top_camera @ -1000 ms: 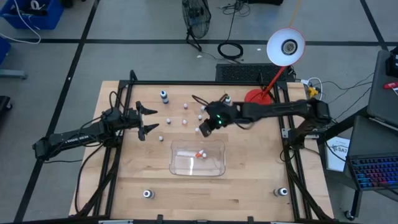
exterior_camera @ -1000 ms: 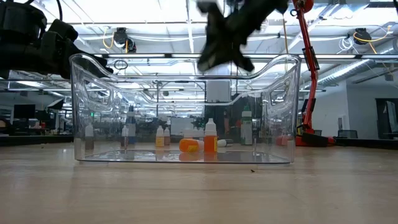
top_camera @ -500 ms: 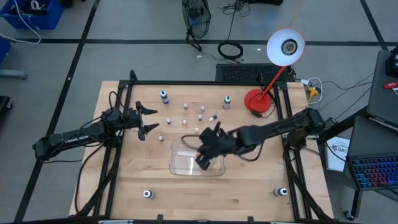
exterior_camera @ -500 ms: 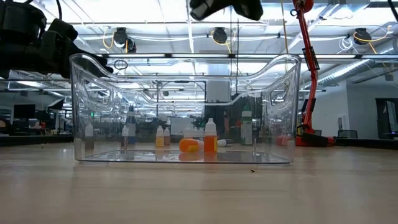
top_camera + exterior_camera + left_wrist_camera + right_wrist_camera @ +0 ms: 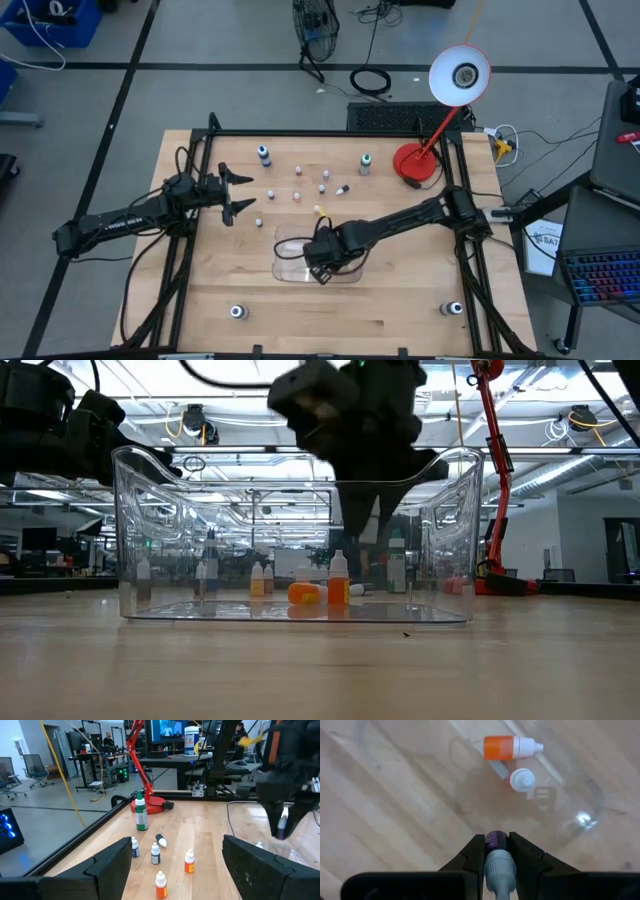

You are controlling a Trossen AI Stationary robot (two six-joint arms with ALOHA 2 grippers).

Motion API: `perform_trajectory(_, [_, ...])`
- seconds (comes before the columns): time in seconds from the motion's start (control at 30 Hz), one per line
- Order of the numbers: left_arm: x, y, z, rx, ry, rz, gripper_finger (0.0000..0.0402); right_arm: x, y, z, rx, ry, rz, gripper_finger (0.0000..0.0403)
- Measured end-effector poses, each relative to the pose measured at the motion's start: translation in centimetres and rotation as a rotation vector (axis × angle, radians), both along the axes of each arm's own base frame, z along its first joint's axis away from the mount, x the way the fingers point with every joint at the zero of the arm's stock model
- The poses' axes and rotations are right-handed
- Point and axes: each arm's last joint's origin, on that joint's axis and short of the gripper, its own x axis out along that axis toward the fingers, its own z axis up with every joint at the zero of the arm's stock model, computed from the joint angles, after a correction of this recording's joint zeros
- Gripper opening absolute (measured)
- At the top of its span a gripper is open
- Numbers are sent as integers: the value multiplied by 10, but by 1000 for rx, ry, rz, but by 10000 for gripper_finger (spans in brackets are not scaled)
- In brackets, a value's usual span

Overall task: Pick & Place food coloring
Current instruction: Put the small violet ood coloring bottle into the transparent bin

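Over the clear tray (image 5: 287, 272), my right gripper (image 5: 318, 258) points down, shut on a small purple food coloring bottle (image 5: 496, 841) with a pale cap. Two orange bottles are in the tray: one lies on its side (image 5: 511, 747), one stands upright (image 5: 338, 583). Several more small bottles (image 5: 297, 195) and two larger dark ones (image 5: 264, 155) (image 5: 365, 163) stand on the table's far half. My left gripper (image 5: 238, 195) waits open at the table's left, level above the wood, nothing between its fingers (image 5: 116, 862). My right gripper pinches the purple bottle's body (image 5: 496, 839) between its two fingers (image 5: 478, 851), which come from above, pointing down. The bottle lies along the fingers, its pale cap (image 5: 498, 866) back toward the wrist. It hangs clear above the tray's floor.
A red desk lamp (image 5: 412, 165) stands at the table's far right corner. Two round bottles (image 5: 237, 311) (image 5: 454, 309) sit near the front edge. The tray's high clear walls (image 5: 150, 530) surround the right gripper's fingers. Bare wood lies in front of the tray.
My right gripper has swung from over the far bottles toward the table's near edge and down, to above the tray. It has tipped from slanting to pointing nearly straight down, staying shut.
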Motion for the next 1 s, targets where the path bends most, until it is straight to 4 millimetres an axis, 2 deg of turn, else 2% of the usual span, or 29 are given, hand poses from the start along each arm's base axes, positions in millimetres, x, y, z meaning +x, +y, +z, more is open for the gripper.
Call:
perform_trajectory(0.33, [0,0,0,0,0,0,305,2,-23,-14,-24,61,-21,57])
perform_trajectory(0.6, [0,0,0,0,0,0,305,-5,-28,-30,-35,107,-21,57])
perform_trajectory(0.77, [0,0,0,0,0,0,305,-7,-29,-33,-35,107,-27,57])
perform_trajectory(1.0, [0,0,0,0,-1,0,305,-5,-28,-33,-18,85,-63,122])
